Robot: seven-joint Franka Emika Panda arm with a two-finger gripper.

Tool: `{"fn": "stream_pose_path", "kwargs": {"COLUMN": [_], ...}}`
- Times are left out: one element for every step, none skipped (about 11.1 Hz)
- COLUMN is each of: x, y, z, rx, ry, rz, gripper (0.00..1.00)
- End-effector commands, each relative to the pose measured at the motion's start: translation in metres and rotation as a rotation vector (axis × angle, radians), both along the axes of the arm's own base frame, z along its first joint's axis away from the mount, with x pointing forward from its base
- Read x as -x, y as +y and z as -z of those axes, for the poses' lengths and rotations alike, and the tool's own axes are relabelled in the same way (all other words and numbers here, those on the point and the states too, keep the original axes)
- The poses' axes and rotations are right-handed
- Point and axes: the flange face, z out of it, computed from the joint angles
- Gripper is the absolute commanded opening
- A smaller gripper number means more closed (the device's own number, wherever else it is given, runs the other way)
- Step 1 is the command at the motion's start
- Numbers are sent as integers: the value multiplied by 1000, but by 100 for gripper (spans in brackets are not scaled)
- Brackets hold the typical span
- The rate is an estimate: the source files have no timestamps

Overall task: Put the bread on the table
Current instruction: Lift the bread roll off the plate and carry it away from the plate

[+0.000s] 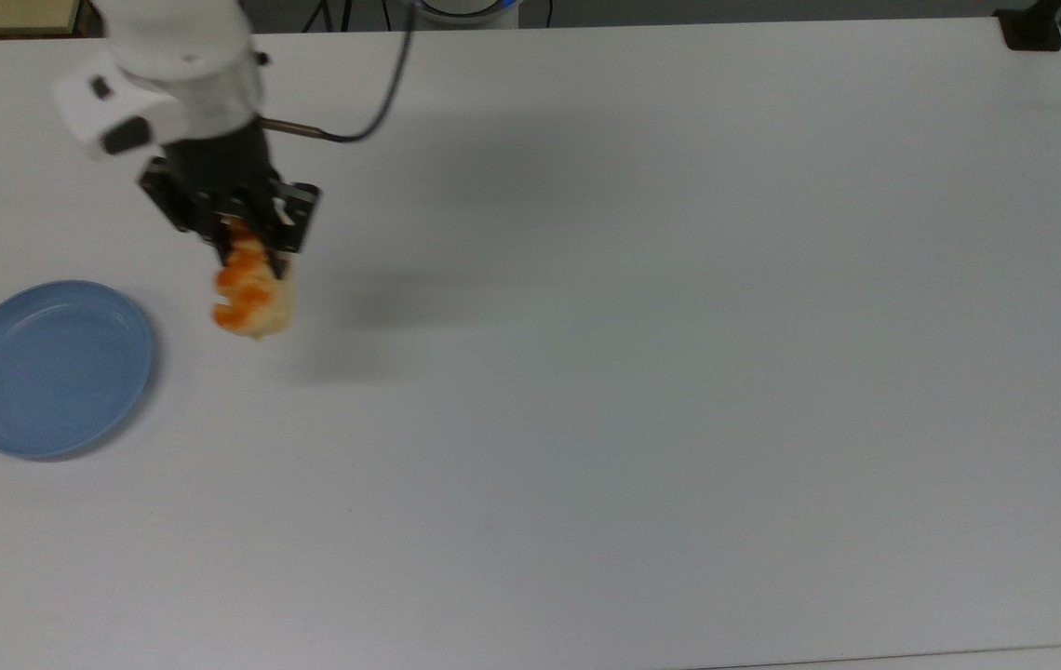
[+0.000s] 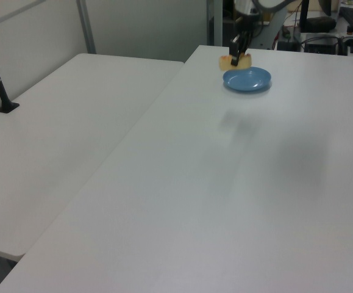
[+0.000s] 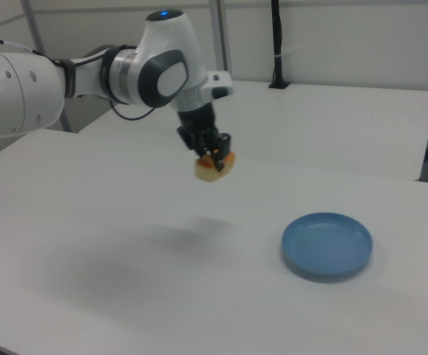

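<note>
Aloft, the small pale-beige bread (image 1: 252,292) with orange-red glazed patches is clamped in the black two-finger gripper (image 1: 250,249), clear of the plain white table (image 1: 642,354). The round blue plate (image 1: 51,368) is seen bare at the top view's left, apart from the bread.

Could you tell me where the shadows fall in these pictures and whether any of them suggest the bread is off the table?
Top view: a soft shadow lies on the table to the top view's right of the bread, apart from it. Right view: a faint dark patch sits on the table well below the bread held in the gripper, so it hangs clear. Left view: a dim smudge lies nearer the camera than the plate.
</note>
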Motion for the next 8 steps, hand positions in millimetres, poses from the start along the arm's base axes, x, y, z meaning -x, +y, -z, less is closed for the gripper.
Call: {"fn": "stream_pose_path", "kwargs": {"x": [-8, -14, -18, -20, -22, -25, -27, -29], "y": [57, 67, 79, 84, 90, 93, 95, 95], "z": [49, 66, 88, 107, 124, 140, 155, 165], "rx": [-26, -30, -28, -22, -6, 20, 46, 72], "ry": [49, 47, 46, 31, 17, 18, 22, 12], "rz": [-2, -19, -41, -55, -77, -97, -92, -76], "gripper": [43, 43, 44, 44, 43, 43, 43, 43]}}
